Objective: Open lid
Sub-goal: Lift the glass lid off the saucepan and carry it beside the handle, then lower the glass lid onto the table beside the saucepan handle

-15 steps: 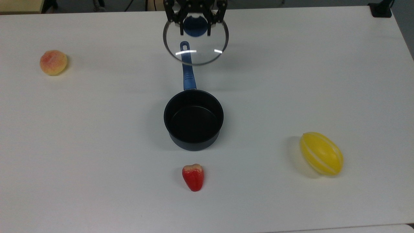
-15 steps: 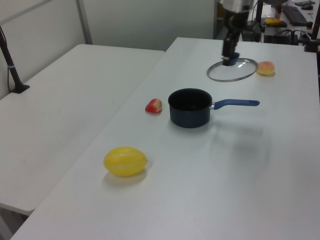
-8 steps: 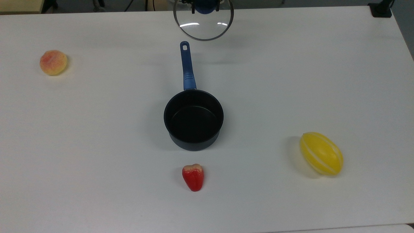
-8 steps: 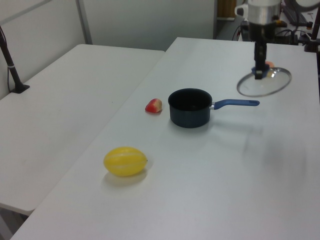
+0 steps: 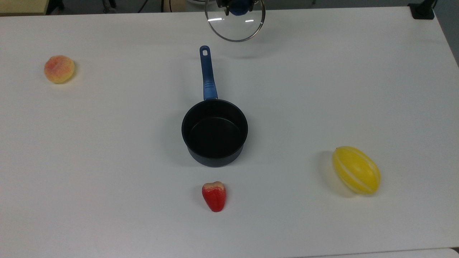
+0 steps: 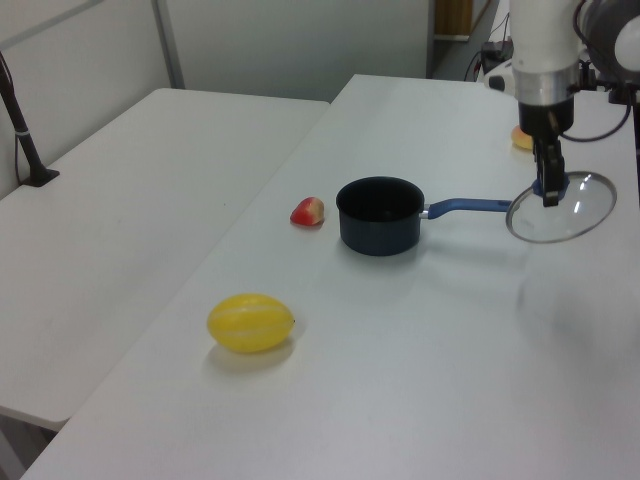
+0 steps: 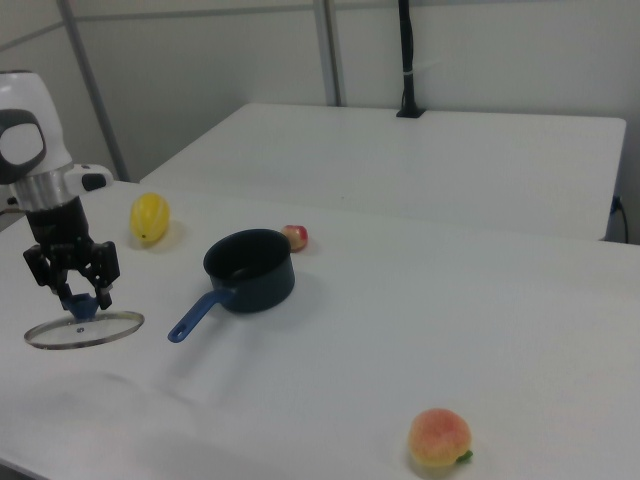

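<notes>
Gripper (image 7: 76,296) clamped on blue knob of glass lid (image 7: 84,329), lid held level above white table (image 5: 322,89), off the saucepan (image 5: 214,132), beyond its blue handle tip in the top view, saucepan open and empty, red fruit (image 5: 214,196) near pan, yellow melon (image 5: 356,170) and peach (image 5: 59,68) well apart.

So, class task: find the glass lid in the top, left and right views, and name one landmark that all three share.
Top view: the lid hangs at the top edge, held by the claw on its knob.
Left view: the lid sits at the far right, past the handle's end.
Right view: the lid sits low at the left.
Shared landmark: the saucepan, uncovered, its blue handle pointing toward the lid.
</notes>
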Motion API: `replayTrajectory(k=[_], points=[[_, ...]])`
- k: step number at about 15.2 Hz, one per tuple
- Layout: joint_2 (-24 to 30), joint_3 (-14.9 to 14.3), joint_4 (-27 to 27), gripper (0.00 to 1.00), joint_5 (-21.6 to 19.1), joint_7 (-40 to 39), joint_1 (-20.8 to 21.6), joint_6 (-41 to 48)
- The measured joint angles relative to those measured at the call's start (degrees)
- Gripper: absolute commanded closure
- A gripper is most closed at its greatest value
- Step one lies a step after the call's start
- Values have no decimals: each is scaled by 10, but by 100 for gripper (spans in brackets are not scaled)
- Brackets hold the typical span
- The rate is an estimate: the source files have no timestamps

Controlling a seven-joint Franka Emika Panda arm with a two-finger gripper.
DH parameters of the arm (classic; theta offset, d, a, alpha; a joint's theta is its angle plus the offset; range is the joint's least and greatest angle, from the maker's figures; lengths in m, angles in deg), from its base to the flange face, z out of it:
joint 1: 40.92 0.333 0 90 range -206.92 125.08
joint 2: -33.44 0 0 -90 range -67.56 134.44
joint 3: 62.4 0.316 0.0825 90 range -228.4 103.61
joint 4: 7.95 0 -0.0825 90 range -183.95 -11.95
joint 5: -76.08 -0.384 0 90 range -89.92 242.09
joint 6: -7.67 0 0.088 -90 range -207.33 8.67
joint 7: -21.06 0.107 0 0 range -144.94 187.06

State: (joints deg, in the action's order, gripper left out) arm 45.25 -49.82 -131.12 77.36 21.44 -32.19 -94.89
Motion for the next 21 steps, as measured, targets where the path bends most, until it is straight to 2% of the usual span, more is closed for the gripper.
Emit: replayTrajectory(k=[4, 12, 21], points=[[-11, 20, -38, 89, 0, 0, 0, -59], [-59, 22, -81, 89, 0, 10, 0, -212], [-123, 21, -86, 89, 0, 34, -2, -323]])
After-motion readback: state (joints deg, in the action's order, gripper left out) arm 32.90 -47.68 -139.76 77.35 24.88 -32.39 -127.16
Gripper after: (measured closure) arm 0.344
